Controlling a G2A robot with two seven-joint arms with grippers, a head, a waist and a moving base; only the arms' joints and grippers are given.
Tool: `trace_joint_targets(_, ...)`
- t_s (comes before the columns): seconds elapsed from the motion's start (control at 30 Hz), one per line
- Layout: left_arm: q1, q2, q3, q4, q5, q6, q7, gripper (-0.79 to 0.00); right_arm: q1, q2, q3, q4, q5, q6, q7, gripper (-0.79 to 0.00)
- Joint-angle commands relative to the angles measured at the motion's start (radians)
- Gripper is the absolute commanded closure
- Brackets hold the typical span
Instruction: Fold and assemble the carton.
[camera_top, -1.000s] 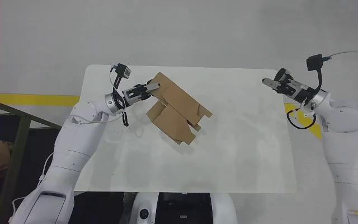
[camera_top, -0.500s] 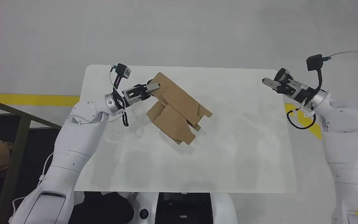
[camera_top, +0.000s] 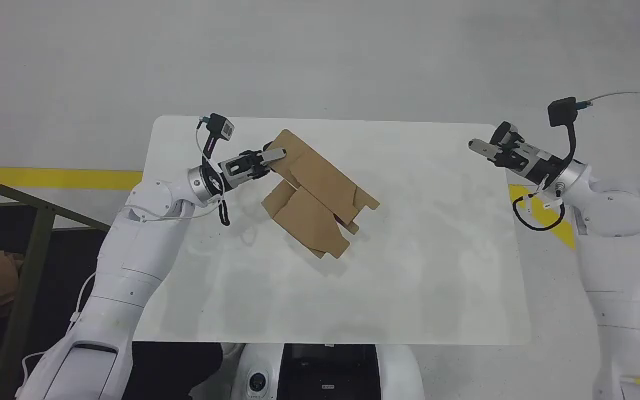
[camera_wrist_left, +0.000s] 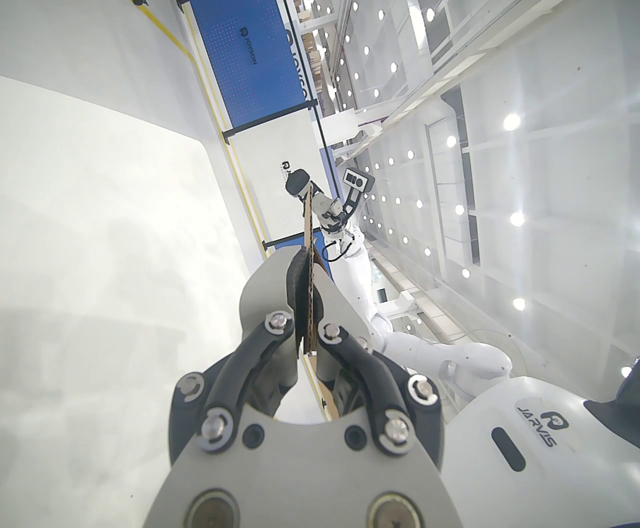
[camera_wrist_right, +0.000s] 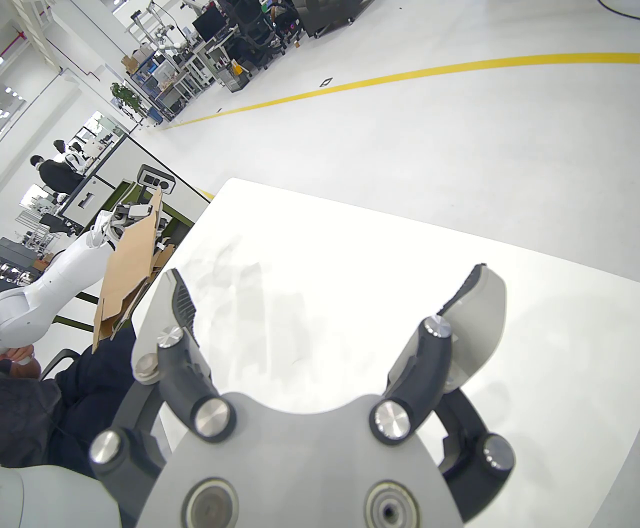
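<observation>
A flat brown cardboard carton (camera_top: 315, 195) is held up over the left half of the white table (camera_top: 420, 260), tilted on edge. My left gripper (camera_top: 276, 156) is shut on its upper left corner; in the left wrist view the thin cardboard edge (camera_wrist_left: 309, 250) runs between the pads of the left gripper (camera_wrist_left: 306, 280). My right gripper (camera_top: 482, 147) hangs open over the table's far right edge, well away from the carton. In the right wrist view the right gripper (camera_wrist_right: 327, 290) has nothing between its fingers, and the carton (camera_wrist_right: 127, 265) shows far off.
A yellow floor line (camera_top: 60, 178) passes to the left of the table. A dark-clothed person (camera_wrist_right: 75, 380) sits beside the table's edge in the right wrist view. The table's middle and near side are bare.
</observation>
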Motion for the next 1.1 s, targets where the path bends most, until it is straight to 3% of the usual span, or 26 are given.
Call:
trace_joint_targets(0.0, 0.000, 0.000, 0.000, 0.000, 0.000, 0.000, 0.000, 0.000, 0.000, 0.000, 0.000, 0.000, 0.000, 0.000, 0.000, -0.785)
trace_joint_targets(0.2, 0.000, 0.000, 0.000, 0.000, 0.000, 0.000, 0.000, 0.000, -0.017, -0.001, -0.013, -0.020, 0.009, 0.012, -0.012, -0.785)
trace_joint_targets(0.27, 0.004, 0.002, 0.012, -0.005, 0.042, 0.040, -0.004, 0.000, -0.025, -0.001, -0.026, -0.025, 0.057, 0.011, 0.018, -0.785)
trace_joint_targets(0.37, -0.002, 0.002, 0.017, -0.018, 0.051, 0.093, -0.005, 0.000, -0.024, 0.002, -0.058, -0.013, 0.145, 0.003, 0.135, -0.785)
trace_joint_targets(0.53, -0.023, 0.001, 0.042, -0.002, 0.068, 0.099, -0.082, 0.000, -0.010, 0.003, -0.115, 0.037, 0.338, -0.019, 0.321, -0.785)
trace_joint_targets(0.8, -0.075, -0.016, 0.110, 0.058, 0.008, 0.002, -0.208, 0.000, -0.006, 0.008, -0.231, 0.038, 0.504, 0.026, 0.388, -0.785)
trace_joint_targets(1.07, -0.174, -0.042, 0.212, 0.146, -0.021, -0.054, -0.337, 0.000, 0.002, 0.016, -0.373, -0.027, 0.655, 0.088, 0.450, -0.785)
